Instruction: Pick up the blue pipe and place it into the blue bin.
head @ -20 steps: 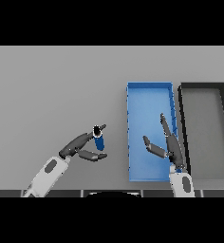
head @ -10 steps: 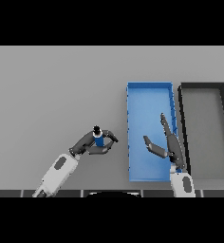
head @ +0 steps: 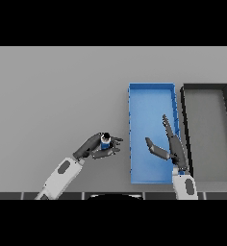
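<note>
The blue pipe (head: 105, 142) is a short blue cylinder with a dark top, held upright in my left hand (head: 95, 147), whose fingers and thumb curl round it. That hand is above the grey table, a little left of the blue bin (head: 152, 91). The bin is a long blue tray with nothing inside it. Over the bin's near right part my right hand (head: 170, 146) stays open, fingers straight and thumb spread, holding nothing.
A black bin (head: 204, 87) of the same shape stands directly right of the blue one, their long sides close together. The grey table (head: 53, 91) stretches to the left and back.
My left hand has carried the blue pipe rightward, closer to the blue bin. The right hand has not moved.
</note>
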Robot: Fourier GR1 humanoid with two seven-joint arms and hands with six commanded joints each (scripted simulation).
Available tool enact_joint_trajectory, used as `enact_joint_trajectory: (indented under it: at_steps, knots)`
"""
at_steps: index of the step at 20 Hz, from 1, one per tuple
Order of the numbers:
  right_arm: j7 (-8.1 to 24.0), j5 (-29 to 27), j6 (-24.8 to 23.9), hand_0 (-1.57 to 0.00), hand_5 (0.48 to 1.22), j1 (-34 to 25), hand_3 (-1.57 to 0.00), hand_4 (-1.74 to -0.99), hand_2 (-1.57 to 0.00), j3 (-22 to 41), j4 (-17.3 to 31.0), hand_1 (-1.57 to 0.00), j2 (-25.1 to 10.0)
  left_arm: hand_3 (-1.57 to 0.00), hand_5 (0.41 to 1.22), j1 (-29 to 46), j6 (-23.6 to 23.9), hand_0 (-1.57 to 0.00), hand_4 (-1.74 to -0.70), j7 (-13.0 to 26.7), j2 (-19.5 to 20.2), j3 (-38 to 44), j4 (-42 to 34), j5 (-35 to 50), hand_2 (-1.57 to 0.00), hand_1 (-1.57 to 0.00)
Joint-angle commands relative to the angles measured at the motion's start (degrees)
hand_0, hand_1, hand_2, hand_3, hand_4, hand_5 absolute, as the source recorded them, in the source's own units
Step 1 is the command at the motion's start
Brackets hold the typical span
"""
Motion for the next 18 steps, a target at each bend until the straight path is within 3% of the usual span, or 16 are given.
enact_joint_trajectory:
  at_steps: [1, 5, 10, 14, 18]
  knots:
    - [0.09, -0.16, 0.04, 0.00, 0.603, -0.25, 0.00, -1.187, 0.00, -0.44, 0.16, 0.00, -0.41, -1.42, 1.190, -0.27, 0.70, -1.48, -1.71, 0.21, -0.73, -0.14, -1.03, -0.04, -1.50, -1.49]
    - [-0.52, 0.65, -0.71, 0.00, 0.603, -0.71, 0.00, -1.172, 0.00, -0.58, 1.26, 0.00, -0.27, -1.46, 1.208, -1.74, 0.53, -1.53, -1.73, 1.12, -1.42, -0.42, -5.30, 1.29, -1.54, -1.54]
    - [-2.88, 0.27, -0.23, 0.00, 0.603, 0.04, 0.00, -1.141, 0.00, -1.08, 0.75, 0.00, -1.24, -1.49, 1.217, -2.92, 0.70, -1.56, -1.74, 6.29, -0.79, -1.49, -10.79, 1.67, -1.56, -1.56]
    - [-3.43, 0.64, -0.80, 0.00, 0.605, 0.40, 0.00, -1.127, 0.00, -1.27, 0.70, 0.00, -1.24, -1.50, 1.219, -3.36, 1.13, -1.57, -1.74, 9.39, -1.01, -1.97, -11.01, 1.11, -1.57, -1.57]
    - [-3.41, 1.87, -2.26, 0.00, 0.605, 2.69, 0.00, -1.178, 0.00, -0.55, -0.81, 0.00, -0.09, -1.49, 1.219, -2.67, 0.73, -1.57, -1.74, 8.97, -0.39, -2.30, -11.33, 0.73, -1.57, -1.57]
